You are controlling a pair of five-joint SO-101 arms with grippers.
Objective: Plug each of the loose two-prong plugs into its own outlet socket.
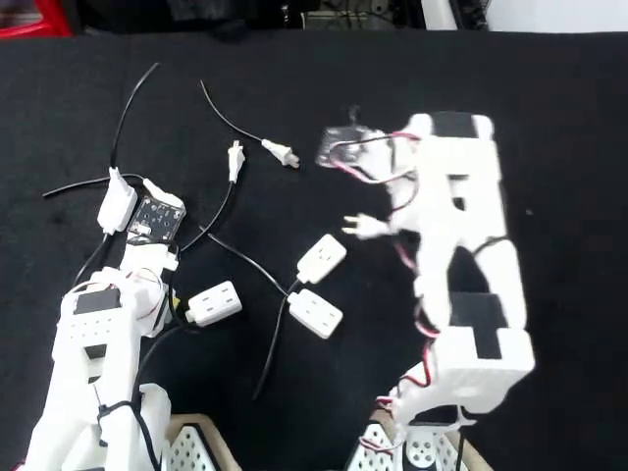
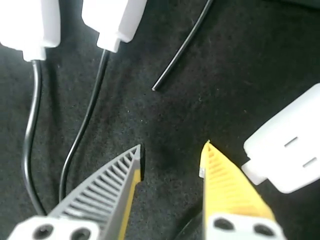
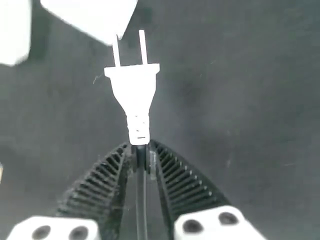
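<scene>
The right gripper (image 3: 141,150) pinches the white two-prong plug (image 3: 132,90) by its cord end, so the prongs face a white plastic outlet socket (image 3: 90,17); the left gripper (image 2: 172,150) hangs spread.

Left gripper (image 2: 172,150): grey finger (image 2: 107,185) and yellow finger (image 2: 227,185) stand apart, with bare black cloth (image 2: 215,85) between the tips.
Slotted outlet socket (image 2: 290,145): white, two slots showing, just beside the yellow finger.
First socket block (image 2: 30,22) and second socket block (image 2: 112,20): white, side by side, farther off, each trailing a black cord (image 2: 85,125).
Loose cable end (image 2: 182,47): black, lying on the cloth apart from the sockets.
</scene>
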